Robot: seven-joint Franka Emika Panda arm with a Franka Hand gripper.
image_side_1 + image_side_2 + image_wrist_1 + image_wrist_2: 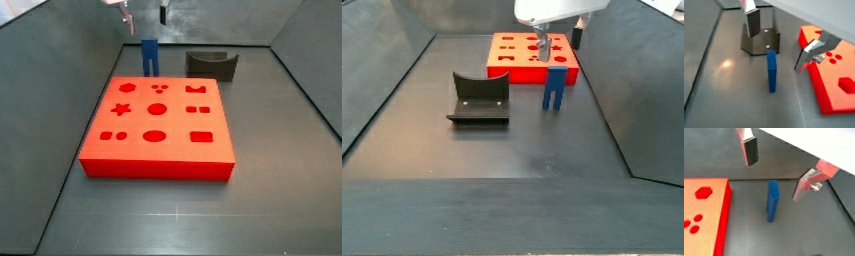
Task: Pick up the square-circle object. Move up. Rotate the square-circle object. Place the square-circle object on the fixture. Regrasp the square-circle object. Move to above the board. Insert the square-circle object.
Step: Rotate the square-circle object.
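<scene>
The square-circle object, a bright blue elongated block, stands on end on the grey floor in both wrist views (771,72) (772,200) and both side views (148,55) (552,88). It is next to the end of the red board (158,125) (513,58) (834,80) (704,213), with the dark fixture (761,42) (211,64) (478,98) off to one side. My gripper (777,42) (775,170) (146,18) (551,40) hangs open above the block. Its fingers (755,22) (749,150) are spread to either side and touch nothing.
Grey walls enclose the floor on all sides. The board lies close beside the block, and the fixture stands a short way off to one side of the block.
</scene>
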